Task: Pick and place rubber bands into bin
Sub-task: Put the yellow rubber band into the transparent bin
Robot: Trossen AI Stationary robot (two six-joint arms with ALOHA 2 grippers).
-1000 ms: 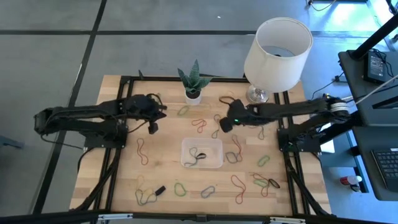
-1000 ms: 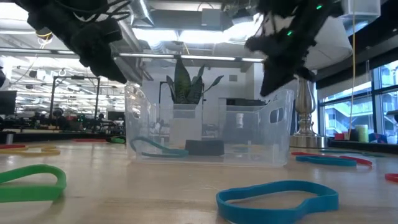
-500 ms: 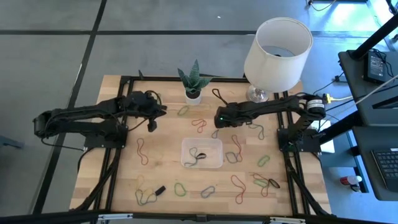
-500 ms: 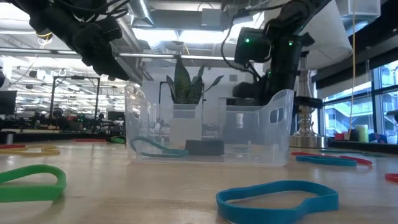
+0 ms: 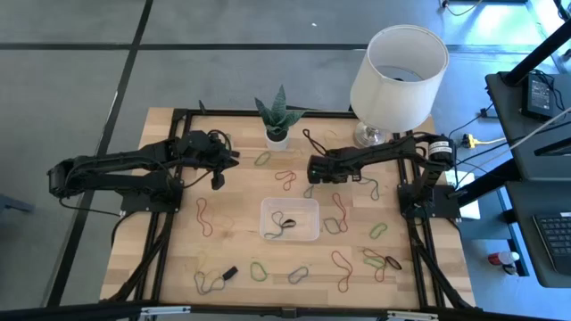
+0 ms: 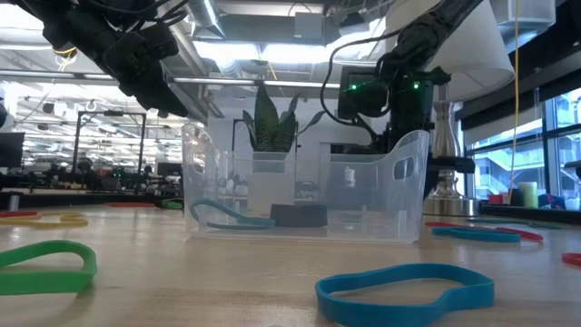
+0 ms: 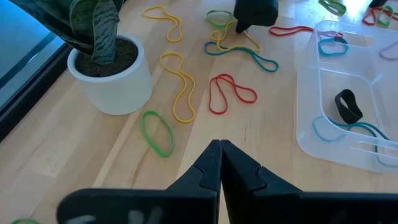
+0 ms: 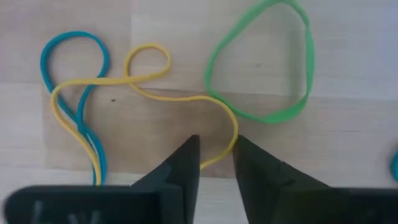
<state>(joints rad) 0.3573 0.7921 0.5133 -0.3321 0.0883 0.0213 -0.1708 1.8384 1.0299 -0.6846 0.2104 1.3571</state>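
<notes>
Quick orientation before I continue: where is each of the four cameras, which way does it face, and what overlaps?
High: overhead, straight down; both arms, bin.
Low: table height, level through the bin; both arms above.
Left wrist: past shut left gripper toward plant pot, bin.
Right wrist: down on yellow rubber band between right gripper fingers.
Shared: bin, except in right wrist.

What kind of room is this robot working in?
Probably a big lab or workshop. Past the wooden table the low view shows bare ceiling pipes and large windows; a computer desk stands beside it.
</notes>
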